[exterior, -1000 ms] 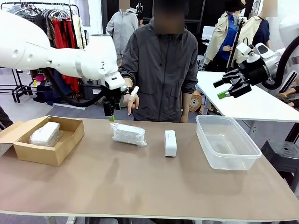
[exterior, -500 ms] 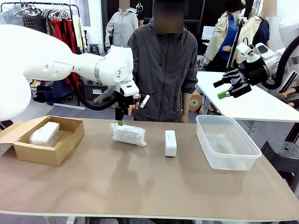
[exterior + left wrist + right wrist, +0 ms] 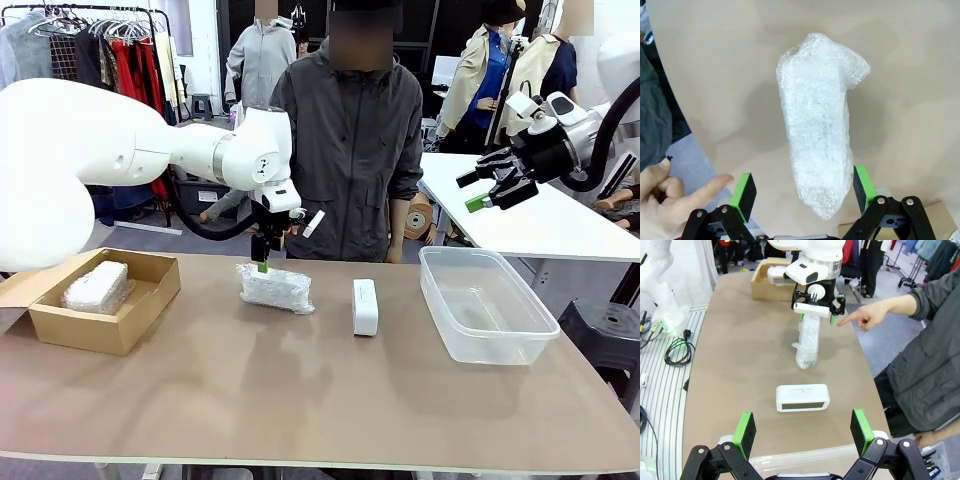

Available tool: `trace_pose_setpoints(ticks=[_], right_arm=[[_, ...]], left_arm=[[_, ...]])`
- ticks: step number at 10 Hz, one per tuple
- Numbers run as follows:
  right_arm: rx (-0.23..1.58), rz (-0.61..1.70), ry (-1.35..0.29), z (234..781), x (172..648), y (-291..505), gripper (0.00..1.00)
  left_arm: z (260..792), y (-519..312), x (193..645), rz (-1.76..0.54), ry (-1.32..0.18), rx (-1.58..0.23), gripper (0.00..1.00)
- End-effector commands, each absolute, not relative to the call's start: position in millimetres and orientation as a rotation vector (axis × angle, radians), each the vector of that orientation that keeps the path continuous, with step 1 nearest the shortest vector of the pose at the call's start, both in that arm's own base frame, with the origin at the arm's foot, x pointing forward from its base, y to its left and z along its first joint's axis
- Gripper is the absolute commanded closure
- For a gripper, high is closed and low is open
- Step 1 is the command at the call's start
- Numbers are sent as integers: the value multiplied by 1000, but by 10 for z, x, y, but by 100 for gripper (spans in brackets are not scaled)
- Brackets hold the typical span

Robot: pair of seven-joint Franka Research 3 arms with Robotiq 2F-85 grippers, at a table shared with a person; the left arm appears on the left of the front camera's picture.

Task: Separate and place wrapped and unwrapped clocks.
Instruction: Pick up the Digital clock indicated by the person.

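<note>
A bubble-wrapped clock [image 3: 275,288] lies mid-table, lengthwise in the left wrist view [image 3: 820,135]. My left gripper [image 3: 262,257] hangs open just above its far end, green pads [image 3: 744,190] either side of the bundle, touching nothing. To its right the unwrapped white clock [image 3: 365,306] stands on its edge; the right wrist view shows it too [image 3: 802,398]. Another wrapped clock [image 3: 97,286] rests inside the cardboard box [image 3: 140,300]. My right gripper [image 3: 480,190] is open and empty, raised high at the right.
A clear plastic bin [image 3: 520,335] stands empty at the table's right. The person stands at the far side; a hand [image 3: 867,317] points a finger toward the wrapped clock beside my left gripper [image 3: 813,310]. The front half of the table is bare.
My left arm has swung right and lowered, bringing its open gripper over the middle wrapped clock. The right arm has not moved.
</note>
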State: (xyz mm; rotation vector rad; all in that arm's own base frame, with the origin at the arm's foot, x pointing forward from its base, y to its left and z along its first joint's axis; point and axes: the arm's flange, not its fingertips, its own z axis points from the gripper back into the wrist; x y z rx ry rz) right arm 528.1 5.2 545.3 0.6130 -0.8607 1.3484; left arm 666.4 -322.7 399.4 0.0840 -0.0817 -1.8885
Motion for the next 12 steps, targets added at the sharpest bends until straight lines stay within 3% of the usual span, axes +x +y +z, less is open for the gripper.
trace_pose_setpoints(ticks=[1,10,11,12], right_arm=[[614,1350,-864,5468,5266,58,0],[614,1350,-864,5468,5266,58,0],[614,1350,-864,5468,5266,58,0],[614,1350,-864,5468,5266,58,0]], left_arm=[[3975,-3217,6755,-1937,-107,23,0],[3552,-3304,6788,-1979,-66,-31,0],[3549,-3298,6789,-1972,-56,-43,10],[3532,-3309,6790,-1967,-41,-61,29]])
